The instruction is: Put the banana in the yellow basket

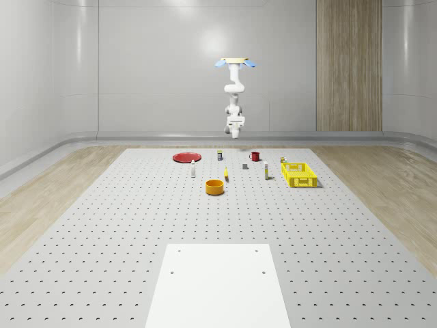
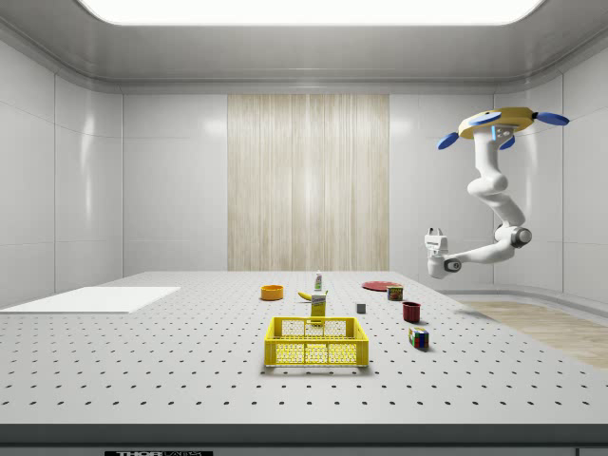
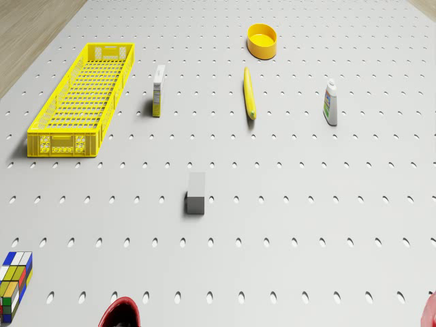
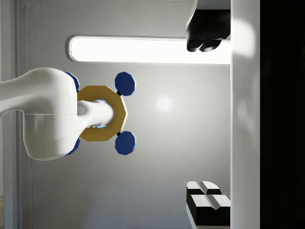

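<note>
- Noted drone [image 2: 499,123] hovering high, resting on nothing, near the bench [image 2: 142,361] edge at the side view's right.
- Saw arm hanging below it, bent, with tool [image 2: 435,234] turned upward, well above the bench and well apart from everything on it.
- In the wrist view, found tool [image 4: 205,114] fingers [image 4: 206,28] spread wide with nothing between them.
- Found banana [image 3: 250,93] lying flat on the bench, between a small carton [image 3: 158,90] and a white bottle [image 3: 331,102], near a yellow bowl [image 3: 262,41].
- Found yellow basket [image 3: 63,144] beyond the carton, apart from the banana, nothing seen inside.
- Logged also grey block [image 3: 196,193], colour cube [image 3: 13,285], red mug [image 3: 121,315] and red plate [image 1: 186,157].
</note>
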